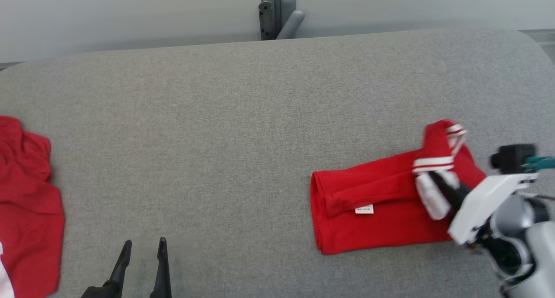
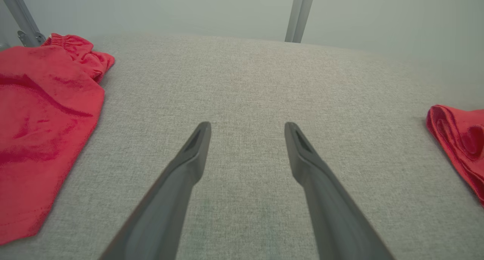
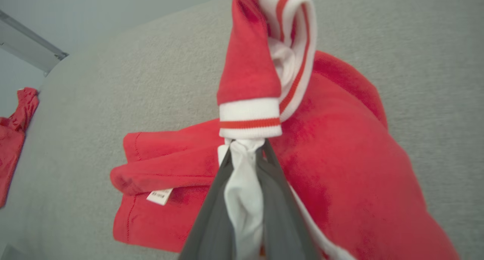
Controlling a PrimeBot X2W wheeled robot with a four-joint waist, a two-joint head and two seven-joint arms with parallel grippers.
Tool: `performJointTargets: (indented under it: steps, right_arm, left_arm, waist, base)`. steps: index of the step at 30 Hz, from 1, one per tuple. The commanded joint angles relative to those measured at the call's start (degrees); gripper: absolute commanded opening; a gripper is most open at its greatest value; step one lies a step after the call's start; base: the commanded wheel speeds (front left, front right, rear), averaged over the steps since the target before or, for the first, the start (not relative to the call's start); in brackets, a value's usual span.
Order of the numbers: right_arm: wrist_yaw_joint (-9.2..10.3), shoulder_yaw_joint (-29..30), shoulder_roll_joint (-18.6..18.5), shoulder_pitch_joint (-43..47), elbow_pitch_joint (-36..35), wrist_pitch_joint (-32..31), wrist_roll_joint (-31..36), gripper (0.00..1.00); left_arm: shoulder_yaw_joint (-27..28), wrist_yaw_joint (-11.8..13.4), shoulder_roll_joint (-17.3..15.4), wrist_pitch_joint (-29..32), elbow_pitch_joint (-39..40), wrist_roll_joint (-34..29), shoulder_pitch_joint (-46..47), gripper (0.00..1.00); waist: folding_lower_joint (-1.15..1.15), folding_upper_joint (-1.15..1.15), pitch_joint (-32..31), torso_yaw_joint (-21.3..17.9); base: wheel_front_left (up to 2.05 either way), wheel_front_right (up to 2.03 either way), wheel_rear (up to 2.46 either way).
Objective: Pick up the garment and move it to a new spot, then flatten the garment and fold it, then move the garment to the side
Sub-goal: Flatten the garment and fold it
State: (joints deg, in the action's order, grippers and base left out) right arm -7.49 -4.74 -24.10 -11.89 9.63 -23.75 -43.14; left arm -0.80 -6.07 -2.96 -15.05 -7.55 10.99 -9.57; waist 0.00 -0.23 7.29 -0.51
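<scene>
Closest to the robot, the left gripper [image 1: 145,241] hovers low over the grey bench [image 1: 243,116], jaws wide apart and holding nothing. Off at the robot's right, the right gripper [image 3: 246,148] has its jaws clamped together on a bunch of white fabric [image 3: 244,192] just under a striped cuff [image 3: 250,122]. That end is lifted and the cuff stands up above the rest. The garment [image 1: 377,194] itself lies folded into a red rectangle on the right side of the bench, its label [image 1: 364,209] showing on top.

It looks to me like a folding step, bringing the cuffed end over the garment. The pinch is on one thin bit at one end, so a high lift would likely let the layers fall open. Better to keep it low and lay it flat and slowly across the garment, watching that the far folded edge stays straight. The free left gripper could steady that edge.

Farther left lies a second red garment [image 1: 26,202], well apart. A grey post [image 1: 277,11] stands behind the bench.
</scene>
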Motion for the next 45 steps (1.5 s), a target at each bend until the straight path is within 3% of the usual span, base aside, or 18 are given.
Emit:
performJointTargets:
  steps: [1,2,3,6,9,12,18,19,20,23,26,31,33,35,40,43,45]
  right_arm:
    - [0.0,-2.6,4.1,2.0,-2.6,-0.5,2.7,0.0]
    - [-0.01,-3.9,6.8,2.4,-3.1,-0.1,4.9,0.0]
    - [-0.01,-3.9,6.8,2.4,-3.1,-0.1,4.9,0.0]
    - [-0.01,-7.1,14.7,3.8,-1.5,1.0,9.1,0.0]
    - [0.0,-7.4,18.7,3.2,2.4,3.6,13.2,0.0]
    - [-0.01,-8.1,20.7,1.6,6.0,5.8,15.4,0.0]
    - [-0.02,-11.6,21.2,-0.7,9.3,8.6,16.2,0.0]
    - [-0.02,-12.1,21.2,-1.0,9.2,9.3,16.8,0.37]
    - [-0.02,-12.4,21.2,-1.1,9.2,9.9,17.2,1.0]
    - [-0.01,-13.6,21.1,-1.1,7.0,11.3,18.0,1.0]
    - [-0.01,-13.7,19.8,0.6,0.6,12.2,18.5,1.0]
    - [0.01,-6.5,16.4,5.3,-13.5,15.1,19.0,0.98]
    - [0.01,-2.1,15.5,7.0,-15.0,17.5,20.3,0.02]
    - [-0.02,0.9,13.7,7.9,-11.3,22.9,23.8,0.0]
    - [0.0,-0.1,12.4,6.1,3.5,35.7,32.8,0.0]
    - [0.0,-0.9,14.6,3.5,11.4,38.7,37.1,0.0]
    - [0.03,-0.4,16.3,1.3,12.3,39.0,39.2,0.0]
  left_arm:
    - [-0.4,0.0,0.0,-0.2,-0.1,0.6,-0.3,1.0]
    - [-0.6,0.2,0.0,-0.2,-0.4,0.8,-0.1,1.0]
    - [-0.6,0.2,0.0,-0.2,-0.4,0.8,-0.1,1.0]
    - [-1.9,0.7,0.0,-0.2,-1.3,1.7,1.6,1.0]
    - [-3.6,1.4,0.0,-0.2,-1.9,2.6,2.8,1.0]
    - [-5.6,1.9,0.0,-0.2,-2.9,3.5,3.3,1.0]
    - [-7.6,2.7,0.0,-0.2,-3.8,4.5,3.8,1.0]
    - [-7.6,2.8,0.0,-0.2,-3.9,4.6,3.9,1.0]
    - [-7.7,2.9,0.0,-0.2,-4.1,4.7,3.9,1.0]
    - [-7.6,3.2,0.0,-0.2,-4.4,4.7,3.5,1.0]
    - [-7.5,3.2,0.0,-0.2,-4.5,4.6,2.6,1.0]
    - [-6.4,3.4,0.0,-0.2,-3.8,4.4,1.6,1.0]
    - [-6.3,3.2,0.0,-0.2,-3.7,4.2,1.5,1.0]
    - [-6.5,2.7,0.0,-0.2,-4.0,3.9,2.2,1.0]
    - [-6.9,2.3,0.0,-0.2,-4.5,3.5,3.9,1.0]
    - [-6.7,2.0,0.0,-0.2,-4.7,3.3,4.7,1.0]
    - [-6.3,1.9,0.0,-0.2,-4.8,2.9,4.8,1.0]
  waist:
    - [0.0,0.23,0.0,-0.9]
    - [0.0,0.23,0.0,-1.0]
    - [0.0,0.23,0.0,-1.0]
    - [0.0,0.23,0.2,-0.6]
    - [0.0,0.23,0.6,0.0]
    - [0.0,0.23,0.9,0.4]
    - [0.0,0.23,1.3,1.0]
    - [0.0,0.23,1.3,1.0]
    - [0.0,0.23,1.2,1.0]
    - [0.0,0.23,1.0,0.7]
    - [0.0,0.23,0.7,0.3]
    - [0.0,0.23,1.0,-0.8]
    - [0.0,0.23,1.3,-1.2]
    - [0.0,0.23,1.9,-1.5]
    - [0.0,0.23,2.7,-1.1]
    - [0.0,0.23,3.2,-0.8]
    - [0.0,0.23,3.6,-0.6]
  base:
    - [0.0,0.0,0.0]
    - [0.0,0.0,0.0]
    - [0.0,0.0,0.0]
    - [0.0,0.0,0.0]
    - [0.0,0.0,0.0]
    - [0.0,0.0,0.0]
    - [0.0,0.0,0.0]
    - [0.0,0.0,0.0]
    - [0.0,0.0,0.0]
    - [0.0,0.0,0.0]
    - [0.0,0.0,0.0]
    - [0.0,0.0,0.0]
    - [0.0,0.0,0.0]
    - [0.0,0.0,0.0]
    - [0.0,0.0,0.0]
    - [0.0,0.0,0.0]
    - [0.0,0.0,0.0]
